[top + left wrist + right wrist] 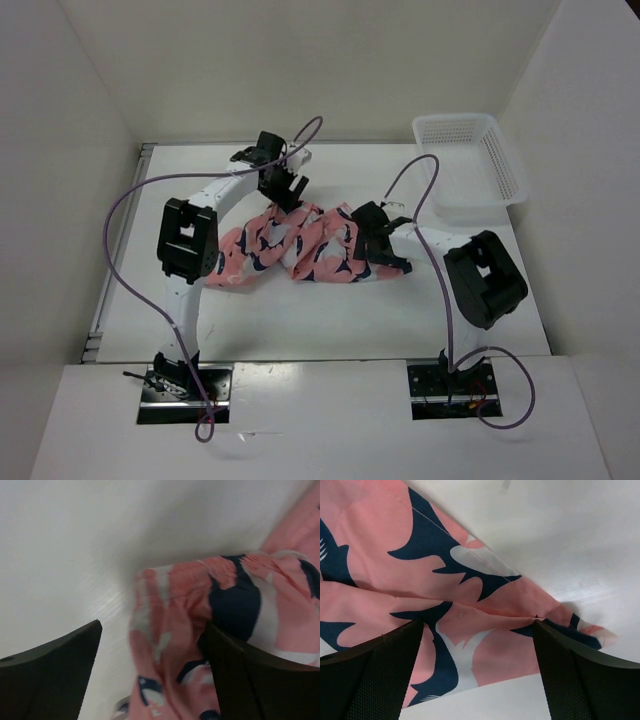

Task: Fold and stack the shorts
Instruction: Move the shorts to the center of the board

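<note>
The shorts (300, 245), salmon-pink with navy-and-white sharks, lie crumpled in a long bunch across the middle of the table. My left gripper (285, 192) is down at their far upper edge. In the left wrist view, blurred folds of the shorts (170, 630) sit between the wide-apart fingers (55, 670), touching only the right one. My right gripper (383, 258) is at the right end of the bunch. In the right wrist view, the open gripper (477, 625) straddles a flat corner of the shorts (485, 645), and the hem edge runs between its fingers.
A white mesh basket (458, 120) stands at the back right of the table (300, 320), apart from the shorts. White walls enclose the table on the left, back and right. Purple cables loop above both arms.
</note>
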Robot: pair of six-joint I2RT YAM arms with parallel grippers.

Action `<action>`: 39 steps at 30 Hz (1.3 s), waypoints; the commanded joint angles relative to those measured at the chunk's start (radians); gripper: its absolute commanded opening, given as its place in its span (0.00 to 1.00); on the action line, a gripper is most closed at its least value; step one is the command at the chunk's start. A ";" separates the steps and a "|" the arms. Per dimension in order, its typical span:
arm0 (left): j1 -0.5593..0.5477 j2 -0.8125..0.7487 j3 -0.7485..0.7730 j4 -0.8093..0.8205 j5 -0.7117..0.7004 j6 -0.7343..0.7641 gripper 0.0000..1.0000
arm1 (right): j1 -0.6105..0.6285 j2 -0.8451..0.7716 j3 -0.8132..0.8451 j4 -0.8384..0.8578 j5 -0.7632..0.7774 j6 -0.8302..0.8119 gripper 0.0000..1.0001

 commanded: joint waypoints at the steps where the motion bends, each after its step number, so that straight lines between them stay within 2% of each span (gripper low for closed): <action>1: -0.018 0.031 -0.035 -0.062 0.104 -0.022 0.86 | -0.003 0.077 0.087 -0.027 -0.003 -0.042 0.92; 2: -0.018 0.031 -0.046 -0.073 0.145 -0.022 0.78 | -0.003 0.103 0.101 -0.041 -0.041 -0.043 0.92; 4: -0.018 0.009 -0.081 -0.073 0.182 -0.013 0.71 | -0.003 0.103 0.115 -0.071 -0.104 -0.040 0.90; 5: -0.018 0.008 -0.092 -0.073 0.191 -0.013 0.63 | -0.003 0.091 0.115 -0.072 -0.158 -0.021 0.90; 6: -0.018 0.008 -0.101 -0.073 0.191 -0.013 0.37 | 0.012 0.076 0.086 -0.061 -0.172 0.017 0.90; 8: -0.007 -0.014 -0.136 -0.073 0.191 -0.031 0.16 | 0.031 0.036 0.042 -0.029 -0.172 0.059 0.93; 10: 0.005 -0.054 -0.159 -0.047 0.191 -0.050 0.00 | 0.031 0.036 0.031 -0.020 -0.172 0.089 0.93; 12: 0.019 -0.134 -0.168 -0.013 0.204 -0.059 0.00 | 0.031 0.057 0.031 -0.007 -0.181 0.099 0.91; 13: 0.019 -0.165 -0.168 -0.001 0.204 -0.059 0.00 | 0.040 0.075 0.040 0.020 -0.181 0.080 0.87; 15: 0.019 -0.247 -0.124 0.008 0.204 -0.059 0.00 | 0.040 0.144 0.049 0.039 -0.221 0.068 0.48; 17: 0.019 -0.303 -0.036 -0.016 0.213 -0.068 0.00 | 0.040 0.195 0.078 0.048 -0.244 0.068 0.00; 19: 0.019 -0.341 0.000 -0.028 0.213 -0.084 0.00 | 0.040 0.185 0.110 0.027 -0.229 0.068 0.00; 22: 0.019 -0.419 0.068 -0.083 0.187 -0.116 0.00 | 0.040 0.024 0.121 0.027 -0.105 0.059 0.00; 23: 0.019 -0.433 0.094 -0.096 0.187 -0.116 0.00 | 0.040 -0.083 0.130 0.027 -0.020 0.059 0.00; 27: 0.019 -0.513 0.167 -0.106 0.197 -0.198 0.00 | 0.040 -0.295 0.222 -0.029 0.170 -0.015 0.00; 30: 0.019 -0.577 0.178 -0.073 0.275 -0.281 0.00 | 0.040 -0.413 0.279 -0.053 0.249 -0.061 0.00; 34: 0.030 -0.601 0.200 0.063 0.415 -0.379 0.00 | 0.040 -0.521 0.323 -0.024 0.283 -0.165 0.00; 35: 0.030 -0.601 0.209 0.079 0.435 -0.352 0.00 | 0.040 -0.530 0.354 -0.038 0.283 -0.165 0.00; 38: 0.041 -0.640 0.123 0.102 0.515 -0.141 0.06 | 0.040 -0.566 0.351 -0.107 0.283 -0.152 0.00; 39: 0.041 -0.675 0.079 0.111 0.530 -0.092 0.13 | 0.040 -0.608 0.330 -0.122 0.255 -0.132 0.00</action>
